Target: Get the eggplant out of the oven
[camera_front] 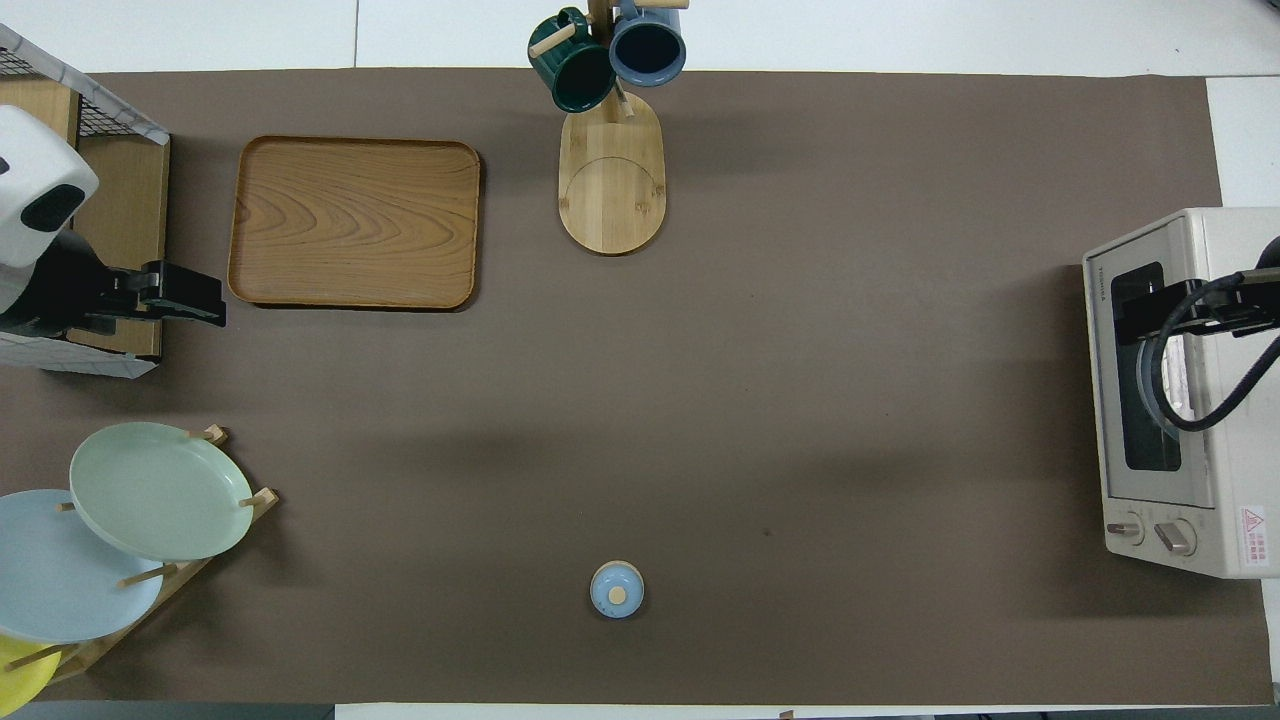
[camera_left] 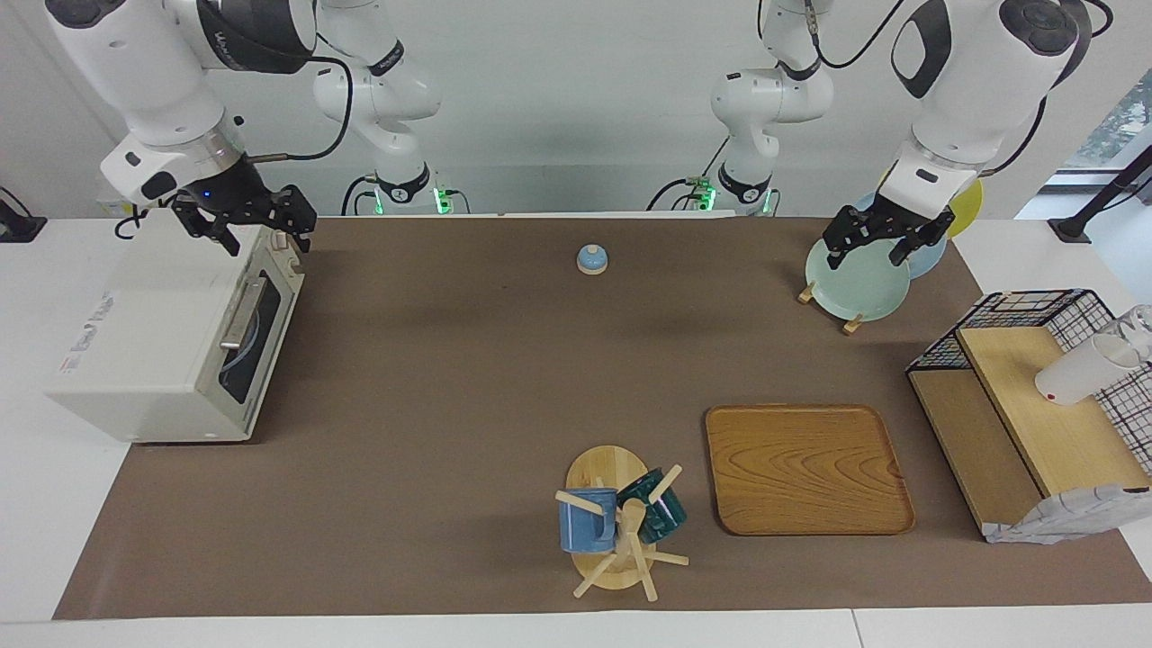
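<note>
The cream-white oven (camera_left: 153,360) stands at the right arm's end of the table with its glass door shut; the silver handle (camera_left: 238,315) runs along the door's top. It also shows in the overhead view (camera_front: 1225,400). A pale blue plate shows dimly through the glass. The eggplant is hidden. My right gripper (camera_left: 261,232) hangs open and empty just above the oven's top front edge, nearer the end away from the robots; in the overhead view (camera_front: 1128,312) it covers the door. My left gripper (camera_left: 875,247) is open and empty above the wire shelf's front edge; it also shows in the overhead view (camera_front: 205,300).
A plate rack (camera_left: 826,295) holds green (camera_left: 855,283), blue and yellow plates. A wooden tray (camera_left: 805,468), a mug tree (camera_left: 621,522) with two mugs, a small blue bell (camera_left: 591,259) and a wire shelf (camera_left: 1035,414) stand on the brown mat.
</note>
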Controlling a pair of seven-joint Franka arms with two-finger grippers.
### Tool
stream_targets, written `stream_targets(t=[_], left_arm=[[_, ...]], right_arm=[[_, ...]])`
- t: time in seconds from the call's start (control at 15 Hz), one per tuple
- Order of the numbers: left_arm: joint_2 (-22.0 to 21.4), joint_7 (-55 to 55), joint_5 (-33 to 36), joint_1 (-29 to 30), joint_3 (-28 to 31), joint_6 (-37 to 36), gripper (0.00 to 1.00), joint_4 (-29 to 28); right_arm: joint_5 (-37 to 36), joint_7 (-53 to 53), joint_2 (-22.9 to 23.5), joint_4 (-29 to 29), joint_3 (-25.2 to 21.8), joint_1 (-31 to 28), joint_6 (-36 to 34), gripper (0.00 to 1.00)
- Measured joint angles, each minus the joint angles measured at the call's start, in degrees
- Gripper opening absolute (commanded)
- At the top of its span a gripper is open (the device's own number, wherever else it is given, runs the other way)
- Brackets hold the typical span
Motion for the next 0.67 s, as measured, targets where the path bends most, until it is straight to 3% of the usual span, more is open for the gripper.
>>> stream_targets(t=[0.4, 0.47, 0.53, 0.67], left_arm=[[0.0, 0.0, 0.0, 0.0, 0.0, 0.0, 1.0, 0.0], [0.0, 0.0, 0.0, 0.0, 0.0, 0.0, 1.0, 0.0], [0.0, 0.0, 0.0, 0.0, 0.0, 0.0, 1.0, 0.0], [0.0, 0.0, 0.0, 0.0, 0.0, 0.0, 1.0, 0.0]], right_arm=[[0.0, 0.0, 0.0, -0.1, -0.1, -0.1, 0.0, 1.0], [0.0, -0.3, 0.0, -0.3, -0.1, -0.2, 0.0, 0.46], [0.0, -1.7, 0.0, -0.8, -0.2, -0.2, 0.2, 0.0], [-0.2, -5.7, -0.3, -2.8, -0.5, -0.6, 1.8, 0.0]])
